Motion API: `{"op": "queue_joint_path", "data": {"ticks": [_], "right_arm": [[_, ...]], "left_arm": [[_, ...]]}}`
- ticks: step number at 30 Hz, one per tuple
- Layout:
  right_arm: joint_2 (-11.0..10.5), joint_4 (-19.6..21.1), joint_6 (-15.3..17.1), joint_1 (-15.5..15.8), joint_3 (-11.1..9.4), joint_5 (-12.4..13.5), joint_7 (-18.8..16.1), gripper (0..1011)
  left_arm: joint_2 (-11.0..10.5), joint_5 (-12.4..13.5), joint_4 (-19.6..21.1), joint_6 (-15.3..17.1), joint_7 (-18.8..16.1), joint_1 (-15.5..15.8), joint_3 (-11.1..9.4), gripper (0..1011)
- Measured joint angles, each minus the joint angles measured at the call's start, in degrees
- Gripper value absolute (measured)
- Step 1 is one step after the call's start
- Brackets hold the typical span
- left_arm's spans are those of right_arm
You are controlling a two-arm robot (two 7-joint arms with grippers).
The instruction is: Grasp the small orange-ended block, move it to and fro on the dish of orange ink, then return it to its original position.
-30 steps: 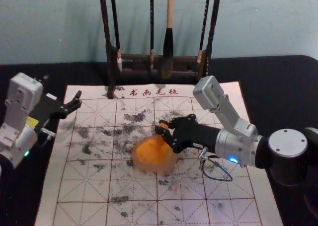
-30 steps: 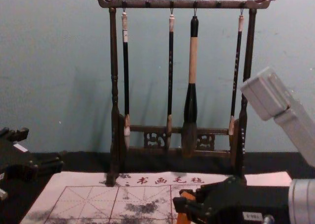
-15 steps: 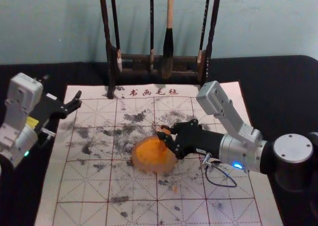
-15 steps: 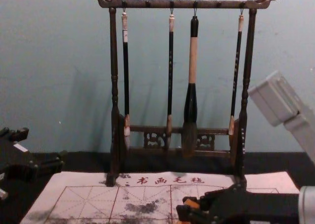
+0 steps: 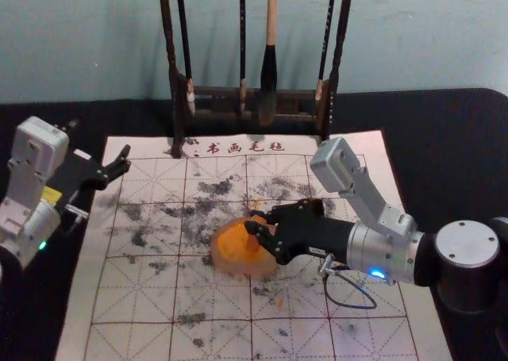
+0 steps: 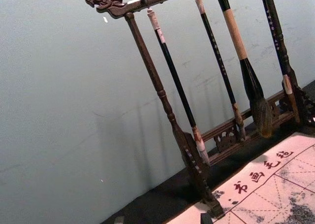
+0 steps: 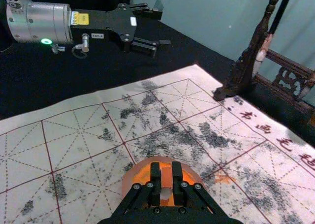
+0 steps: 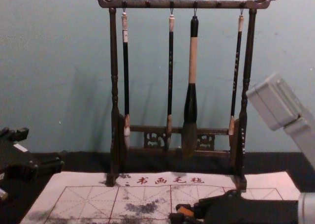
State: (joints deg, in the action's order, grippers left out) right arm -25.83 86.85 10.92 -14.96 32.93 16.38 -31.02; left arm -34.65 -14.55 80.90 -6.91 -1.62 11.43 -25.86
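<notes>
My right gripper (image 5: 252,220) is over the dish of orange ink (image 5: 236,259) on the mat, with its fingers closed around the orange-ended block. In the right wrist view, the block (image 7: 167,178) is held between the fingertips of the right gripper (image 7: 166,171), with the dish (image 7: 129,180) just behind and below it. Whether the block touches the ink is hidden. The block's orange top (image 8: 185,211) pokes up at the fingers in the chest view. My left gripper (image 5: 99,139) stays parked open beyond the mat's left edge; its fingertips (image 6: 119,219) edge into the left wrist view.
Behind the mat (image 5: 135,297) stands a dark wooden rack (image 5: 176,107) with several hanging brushes, the thickest brush (image 5: 268,83) among them. Black ink smudges and a few orange marks (image 7: 225,178) stain the gridded mat. A black-covered table (image 5: 444,147) surrounds it.
My right gripper has come slightly nearer with the block in the chest view, and in the head view it has shifted slightly toward the near side and left over the dish. The left arm is still.
</notes>
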Motion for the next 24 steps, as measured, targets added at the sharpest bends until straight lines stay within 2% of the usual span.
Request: {"op": "queue_joint_path", "data": {"ticks": [16, 24], "right_arm": [[1.6, -1.1, 0.2, -1.2, 1.7, 0.0, -0.2, 133], [3.1, -3.1, 0.2, -2.6, 2.2, -0.2, 0.2, 133]], "left_arm": [[0.0, 0.0, 0.0, 0.0, 0.0, 0.0, 0.0, 1001], [0.0, 0.0, 0.0, 0.0, 0.0, 0.0, 0.0, 1001]]}}
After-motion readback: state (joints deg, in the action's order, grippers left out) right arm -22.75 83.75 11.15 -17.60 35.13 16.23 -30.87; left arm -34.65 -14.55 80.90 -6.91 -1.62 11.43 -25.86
